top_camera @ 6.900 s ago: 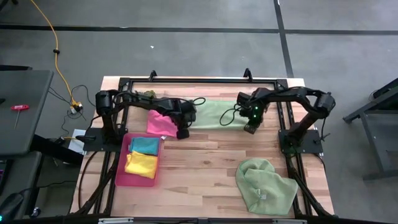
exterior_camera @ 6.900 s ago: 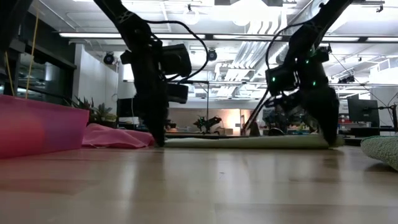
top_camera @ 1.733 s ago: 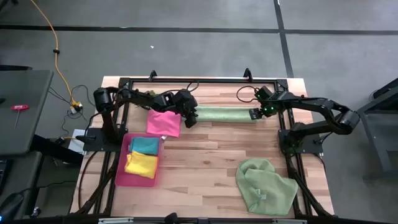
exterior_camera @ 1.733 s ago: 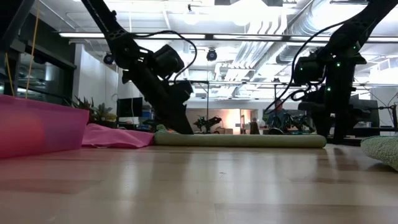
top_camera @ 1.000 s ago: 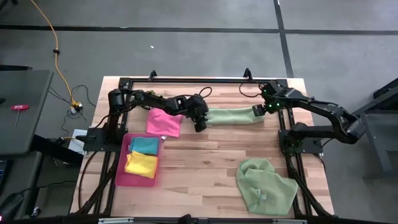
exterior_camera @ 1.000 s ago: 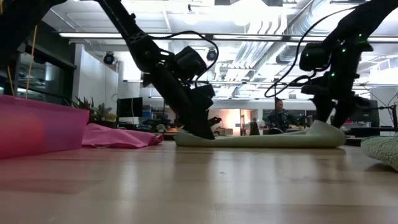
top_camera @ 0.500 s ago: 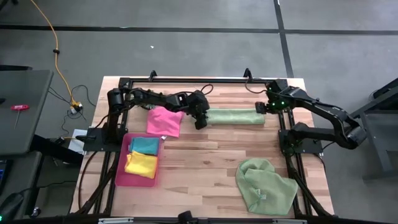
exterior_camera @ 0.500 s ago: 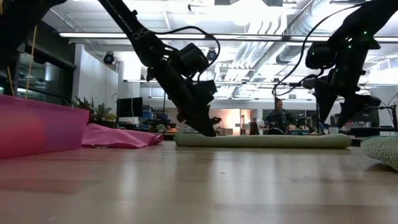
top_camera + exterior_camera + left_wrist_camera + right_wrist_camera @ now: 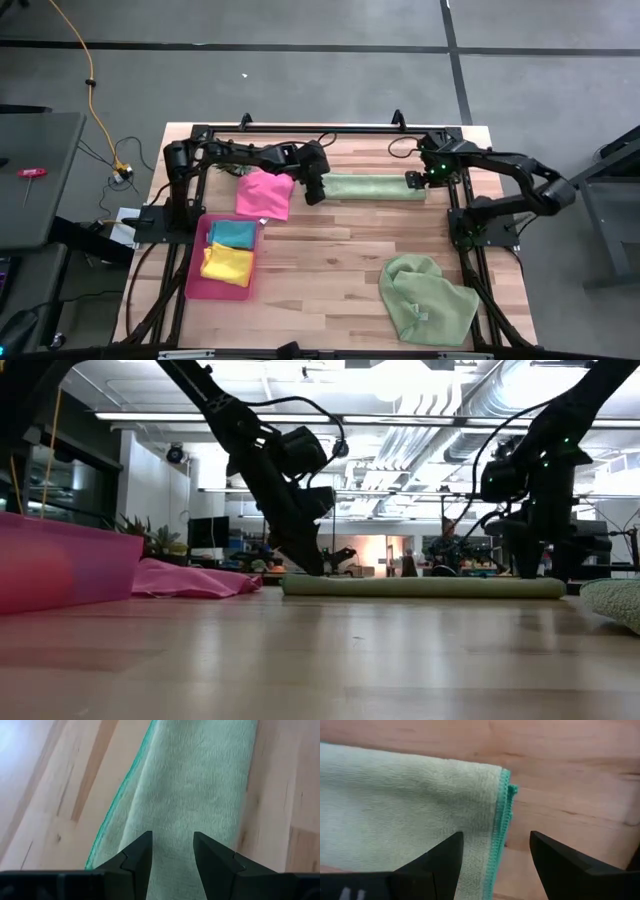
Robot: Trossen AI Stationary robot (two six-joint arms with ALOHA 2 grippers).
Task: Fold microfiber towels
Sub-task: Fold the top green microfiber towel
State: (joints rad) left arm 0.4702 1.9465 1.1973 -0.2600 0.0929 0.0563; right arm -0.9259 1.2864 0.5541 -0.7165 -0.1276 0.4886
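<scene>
A pale green towel (image 9: 375, 187) lies folded into a long narrow strip across the far middle of the table. My left gripper (image 9: 172, 840) stands open over the strip's left end (image 9: 300, 586), slanting down. My right gripper (image 9: 496, 840) points down, open, at the strip's right end (image 9: 485, 805); one finger is over the cloth and the other over bare wood. A hot pink towel (image 9: 264, 193) lies flat left of the strip. Teal (image 9: 232, 233) and yellow (image 9: 227, 265) towels lie folded in a pink tray (image 9: 193, 270). A second pale green towel (image 9: 428, 298) lies crumpled at the near right. My left gripper has green cloth showing between its open fingertips (image 9: 142, 847); I cannot tell whether they touch it. My right gripper comes from above at the strip's hemmed right edge (image 9: 501, 827); I cannot tell whether its fingers (image 9: 527, 565) rest on the cloth. The strip lies flat on the table.
Black frame rails (image 9: 320, 130) run along the table's far edge and down both sides by the arm bases. A small plant (image 9: 150, 540) stands behind the pink towel. Bare wood (image 9: 320, 270) lies between the tray and the crumpled towel.
The strip's right end, raised at my right gripper a second ago, has dropped flat. My right gripper rose off it, then came down again at that end. My left gripper has drawn back a little toward the table's left along the strip and lifted slightly.
</scene>
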